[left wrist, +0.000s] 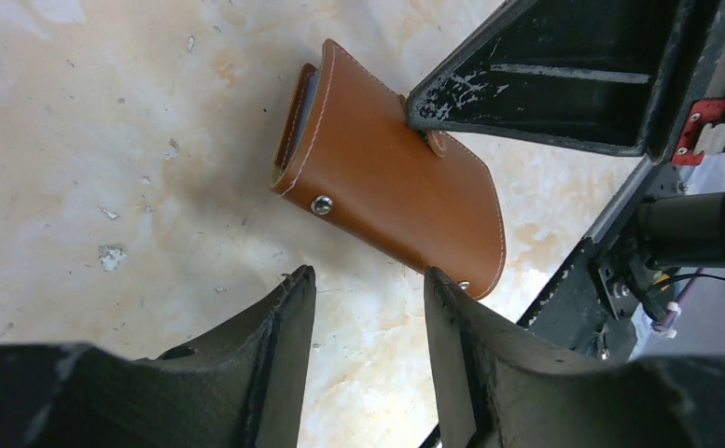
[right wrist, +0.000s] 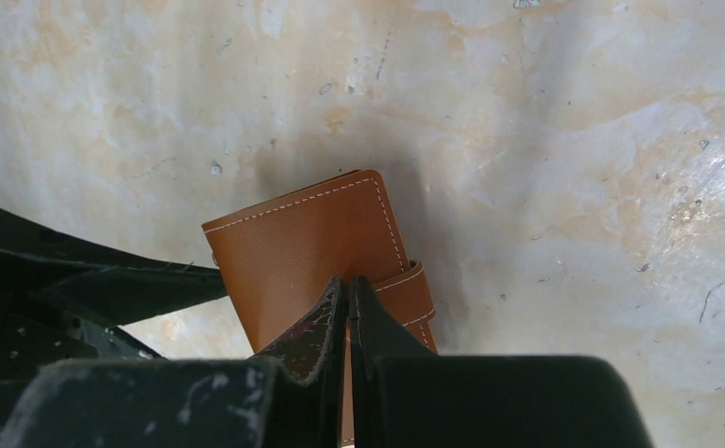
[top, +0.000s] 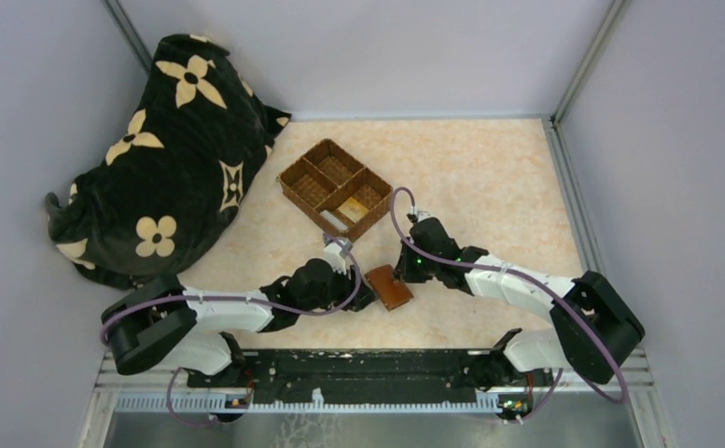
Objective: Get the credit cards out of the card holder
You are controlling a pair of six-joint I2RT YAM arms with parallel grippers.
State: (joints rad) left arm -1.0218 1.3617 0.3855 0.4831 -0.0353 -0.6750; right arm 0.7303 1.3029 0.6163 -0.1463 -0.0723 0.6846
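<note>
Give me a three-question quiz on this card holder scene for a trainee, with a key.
1. True or false: the left gripper is shut.
2. Where does the holder lie? A) in the basket B) on the table, between the two grippers C) on the black bag
3. Fill in: the ___ gripper is pinched on the holder.
Key: 1. False; its fingers stand apart. 2. B. 3. The right gripper.
</note>
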